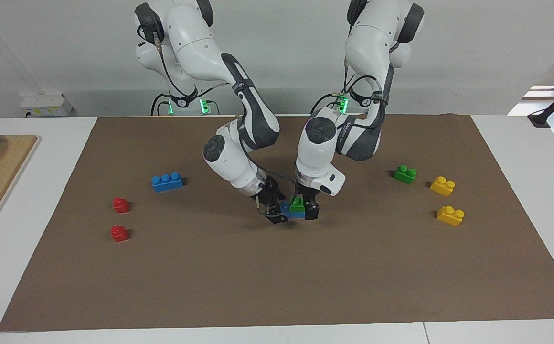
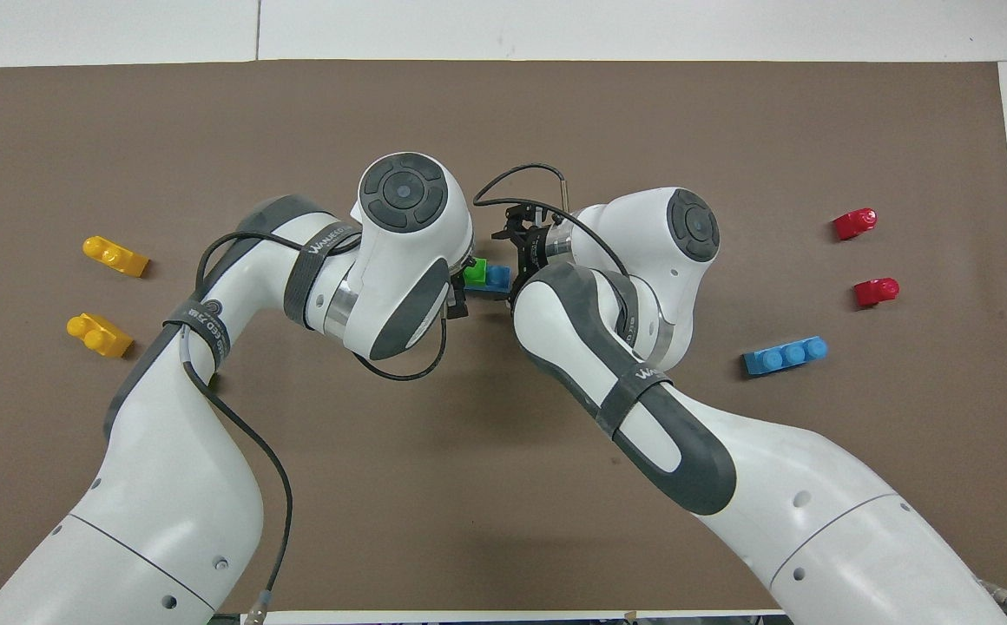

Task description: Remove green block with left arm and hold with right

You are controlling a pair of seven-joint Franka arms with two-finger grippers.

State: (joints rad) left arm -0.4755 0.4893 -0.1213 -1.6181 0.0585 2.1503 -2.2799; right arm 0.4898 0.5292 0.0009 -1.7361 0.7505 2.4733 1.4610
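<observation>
On the brown mat that covers the tabletop, both arms bend down to one small stack in the middle. The stack is a short blue brick lying on the mat with the green block pressed on top of it. A second green brick lies loose toward the left arm's end and is not the one to take. The left tool stands over the stack, released, with one finger on each side of the green block and no squeeze yet. The right tool is low at the blue brick's end toward the right arm, also released. I cannot tell if it already touches the brick. As I judge it, the good order is base first: the right tool should clench on the blue brick alone, low on its sides, so it does not pinch the green one. Only then should the left tool close on the green block's flat sides — not on the studs — and pull straight up, perhaps with a small tilt to break the studs free, while the right tool keeps the base down on the mat.
</observation>
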